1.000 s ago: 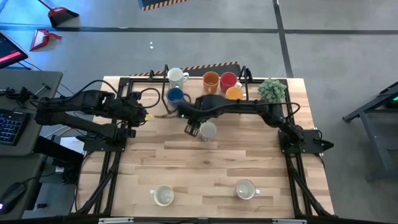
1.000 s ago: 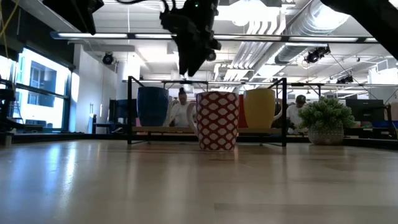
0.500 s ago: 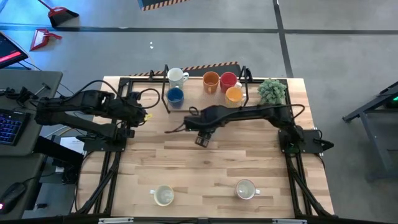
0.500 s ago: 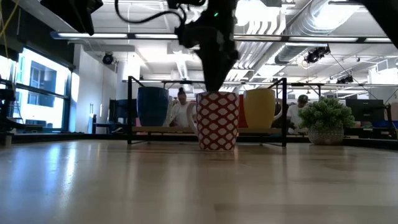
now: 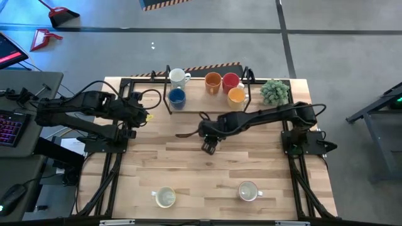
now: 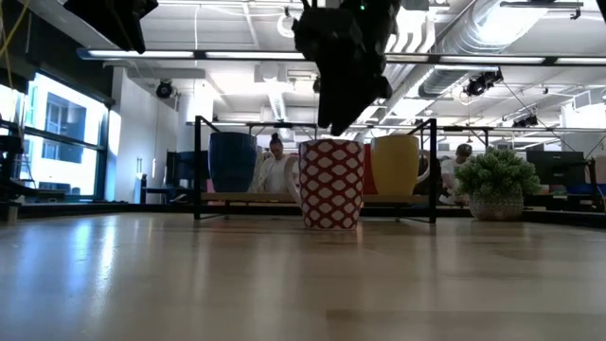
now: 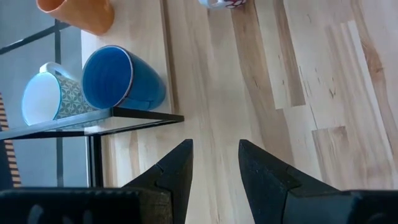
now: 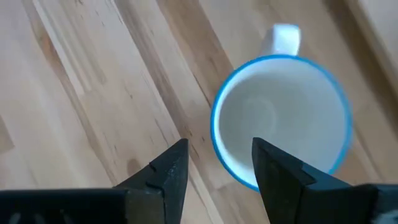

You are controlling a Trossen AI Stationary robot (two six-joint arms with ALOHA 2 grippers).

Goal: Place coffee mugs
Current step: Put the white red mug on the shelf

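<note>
Red-and-white patterned mug (image 6: 330, 184) stands mid-table beneath the right gripper (image 5: 209, 145), fingers apart, arm stretched leftward. Left gripper (image 5: 146, 117) waits at the table's left edge, fingers apart. Eight mugs counted.

We see bare table (image 5: 207, 172) between the right gripper (image 5: 209, 147) and two near-edge mugs (image 5: 165, 197); the rear rack (image 5: 207, 94) of mugs is behind the gripper.
</note>
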